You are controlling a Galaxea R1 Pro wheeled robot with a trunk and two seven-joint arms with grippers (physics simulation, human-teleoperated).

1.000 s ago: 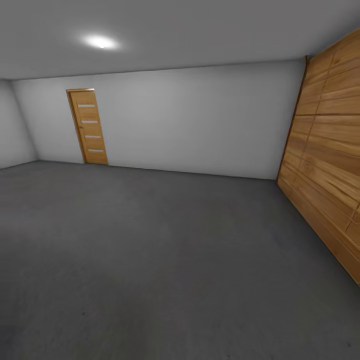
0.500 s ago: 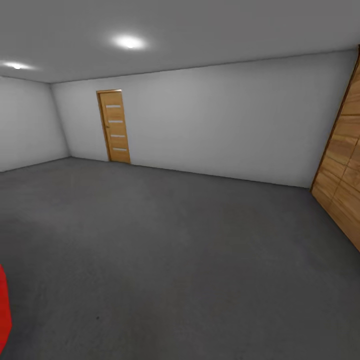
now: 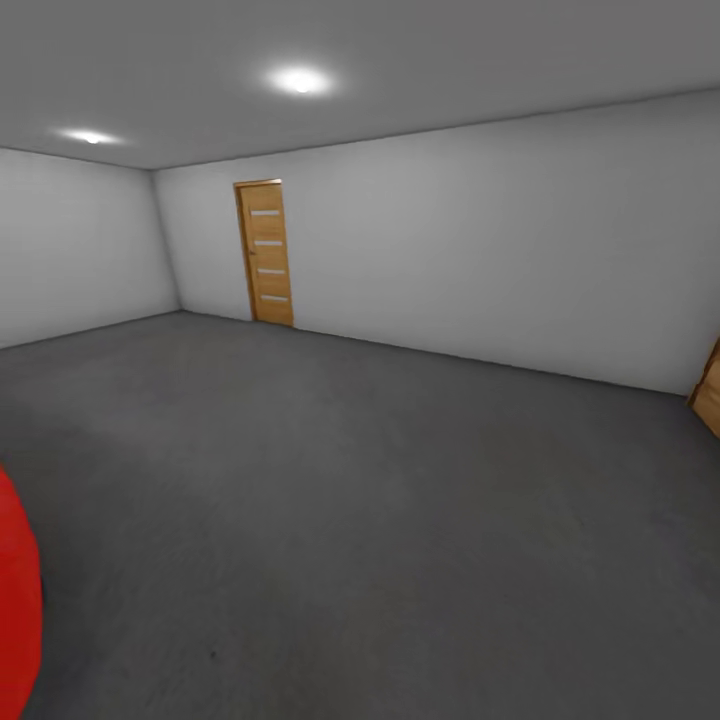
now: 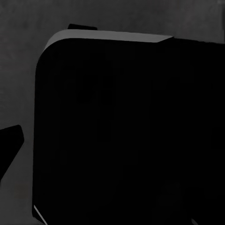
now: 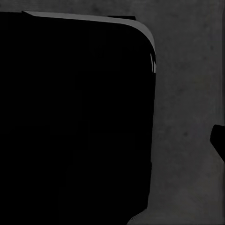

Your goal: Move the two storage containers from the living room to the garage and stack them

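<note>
Swinging leftward since a second ago, the head camera is carrying the whole scene to the right, so the slat door (image 3: 708,395) is slipping to a sliver at the right edge and a rounded red shape (image 3: 15,600) is showing at the lower left. Whether the left gripper or the right gripper is clenched or released cannot be told: each wrist view is giving one small dark wedge (image 4: 9,143) (image 5: 218,140) at the frame's edge, and one big black round-cornered block (image 4: 117,131) (image 5: 75,117) is sitting over the grey floor (image 4: 18,70) (image 5: 187,117). Further out, the head view is looking across the garage, where the floor (image 3: 400,520) is lying bare from the near edge to the far wall (image 3: 480,240) and the left wall (image 3: 70,250), which are meeting at one corner. The red shape is crowding just the lower-left margin; what it is cannot be told. One narrow wooden door (image 3: 265,253) is standing closed in the far wall near that corner. Two ceiling lights (image 3: 300,80) (image 3: 90,136) are glowing overhead.
</note>
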